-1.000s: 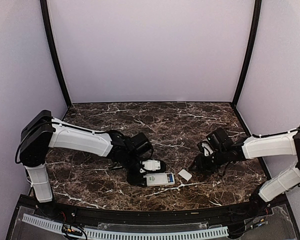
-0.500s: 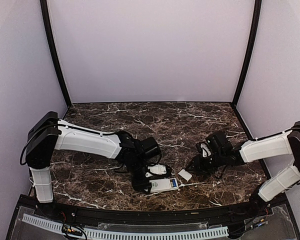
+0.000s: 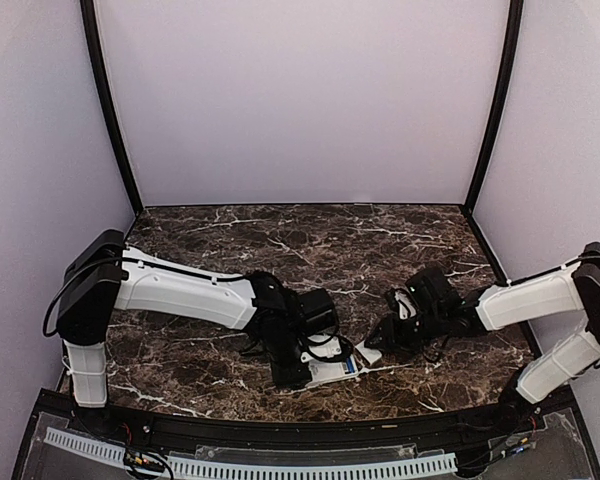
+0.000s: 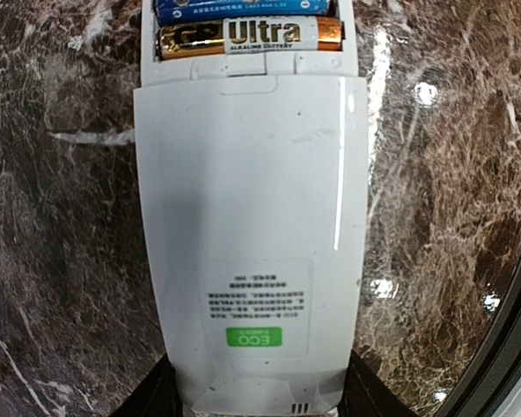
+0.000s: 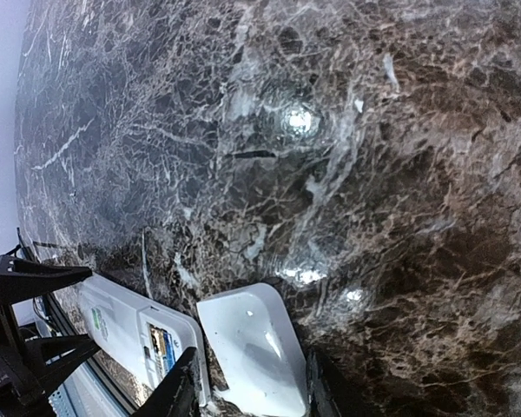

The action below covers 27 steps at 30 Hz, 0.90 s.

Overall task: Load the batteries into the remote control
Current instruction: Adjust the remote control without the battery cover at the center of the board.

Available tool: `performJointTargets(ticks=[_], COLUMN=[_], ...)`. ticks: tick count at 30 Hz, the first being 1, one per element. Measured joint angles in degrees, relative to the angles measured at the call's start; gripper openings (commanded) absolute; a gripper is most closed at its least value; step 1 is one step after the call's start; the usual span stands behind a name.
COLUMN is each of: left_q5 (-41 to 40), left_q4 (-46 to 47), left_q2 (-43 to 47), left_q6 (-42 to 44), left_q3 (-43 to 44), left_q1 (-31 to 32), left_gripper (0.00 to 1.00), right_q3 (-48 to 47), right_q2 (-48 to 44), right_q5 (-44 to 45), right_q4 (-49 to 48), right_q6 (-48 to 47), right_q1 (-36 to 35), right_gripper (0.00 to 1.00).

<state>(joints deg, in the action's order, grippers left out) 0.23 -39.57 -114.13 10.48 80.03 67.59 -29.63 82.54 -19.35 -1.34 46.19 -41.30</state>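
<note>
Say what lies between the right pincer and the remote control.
A loose white cover, beside the remote control and at the tips of the right pincer; clearest in the right wrist view.

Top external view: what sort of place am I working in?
Probably a lab test booth, not a home: plain pale walls on three sides, black corner posts, and a marble-patterned tabletop.
</note>
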Motion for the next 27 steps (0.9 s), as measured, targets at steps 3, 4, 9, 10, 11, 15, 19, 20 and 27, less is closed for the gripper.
performJointTargets(ticks=[3, 4, 9, 10, 11, 15, 19, 20, 27], left_q5=[-1.1, -1.2, -1.6, -1.6, -1.7, -1.7, -1.8, -1.9, -2.1], left_q4=[0.0, 0.0, -1.0, -1.2, -1.3, -1.6, -2.1, -2.3, -2.5], left_q2=[-0.5, -0.8, -1.7, -1.9, -2.0, -2.2, -2.6, -2.7, -2.8], left_q6=[-0.7, -0.9, -1.3, -1.3, -1.3, -1.3, -1.1, -1.1, 0.2], left_q3=[0.4, 0.7, 1.8, 2.1, 2.2, 2.6, 3.2, 3.3, 3.5], left_q1=[0.2, 0.2, 0.2, 0.2, 0.2, 0.2, 0.2, 0.2, 0.2], left_gripper=[0.38, 0.39, 0.39, 0.39, 0.39, 0.39, 0.44, 0.46, 0.69], right_q3=[0.6, 0.7, 0.7, 0.7, 0.7, 0.7, 0.5, 0.5, 0.3], right_q2=[-0.6, -0.7, -0.7, -0.7, -0.7, -0.2, 0.4, 0.4, -0.6], right_q5=[-0.1, -0.1, 0.1, 0.1, 0.1, -0.1, -0.6, -0.6, 0.2], right_q4=[0.0, 0.0, -0.1, -0.1, -0.1, -0.9, -1.9, -1.9, 0.4], right_q6=[1.0, 1.3, 1.9, 1.9, 1.9, 1.9, 2.2, 2.3, 2.0], right_q1=[-0.7, -0.9, -1.3, -1.3, -1.4, -2.0, -3.2, -3.4, -3.6], right_gripper=[0.39, 0.39, 0.38, 0.38, 0.38, 0.37, 0.37, 0.37, 0.38])
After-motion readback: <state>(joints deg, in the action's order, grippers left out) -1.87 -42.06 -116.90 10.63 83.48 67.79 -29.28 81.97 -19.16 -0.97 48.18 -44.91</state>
